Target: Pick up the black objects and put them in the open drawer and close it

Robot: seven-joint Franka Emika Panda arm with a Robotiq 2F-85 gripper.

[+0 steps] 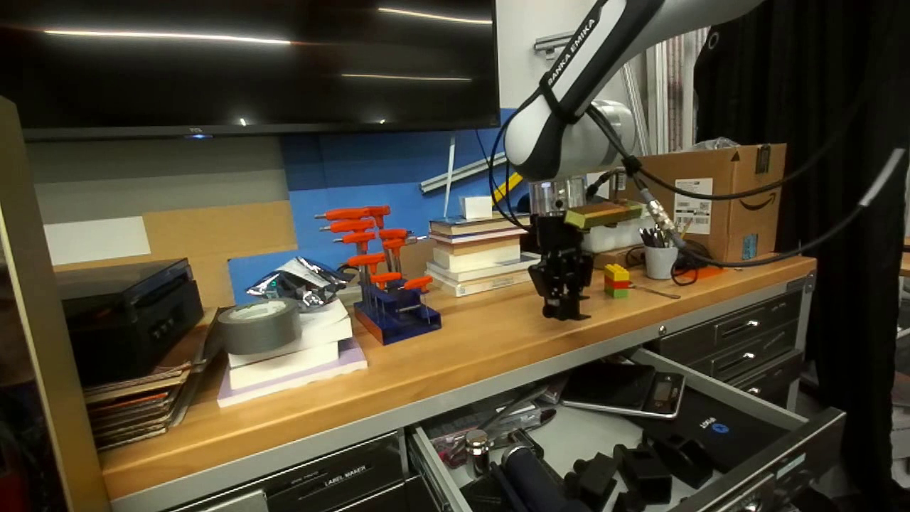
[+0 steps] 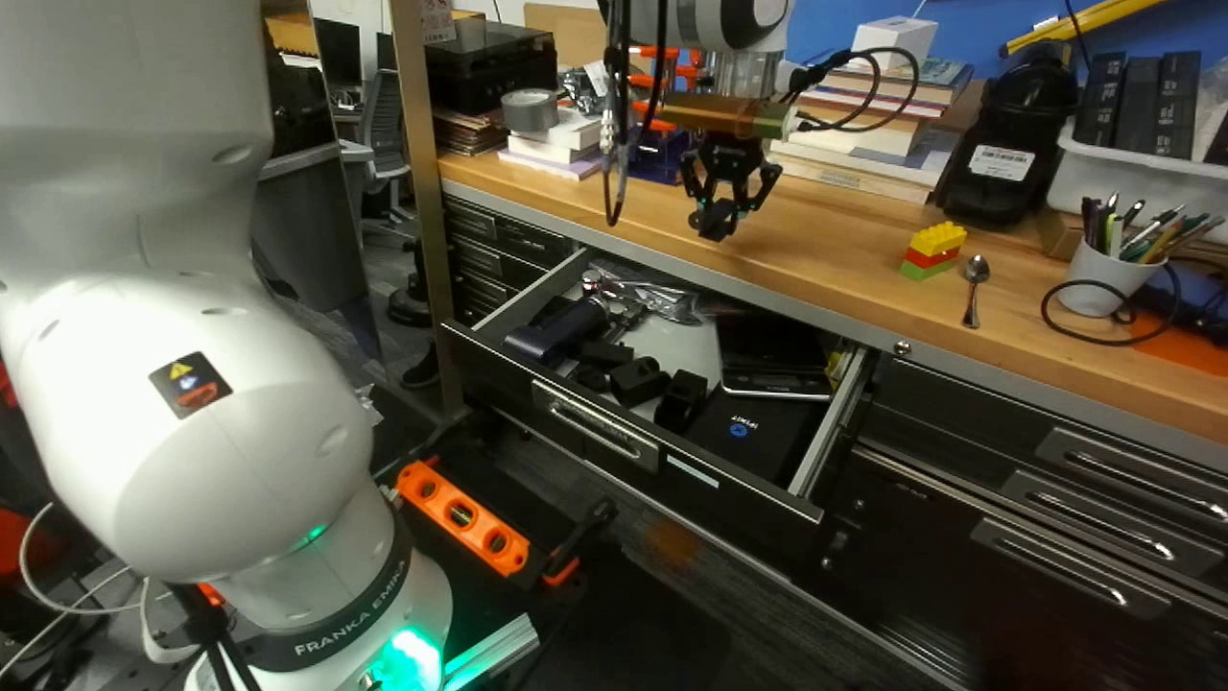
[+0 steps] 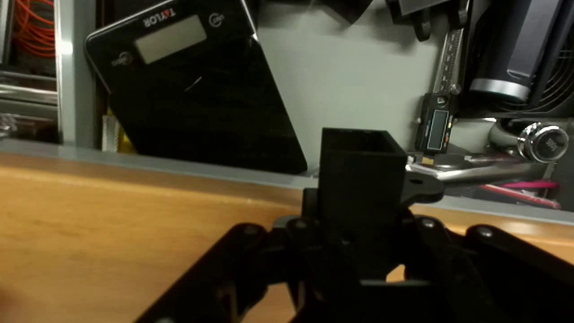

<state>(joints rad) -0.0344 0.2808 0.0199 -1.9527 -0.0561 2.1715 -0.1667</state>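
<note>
The gripper (image 2: 718, 206), clamped on a black block (image 3: 362, 184), hangs above and just behind the open drawer (image 2: 691, 347); more black blocks (image 2: 640, 382) lie inside the drawer, close to its front

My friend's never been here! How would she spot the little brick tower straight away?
Find the wooden workbench top above the open drawer, then the spoon lying on it. Right beside it stands the toy brick tower: yellow on top, red in the middle, green below, while the spoon is silver and the pen cup white.
</note>
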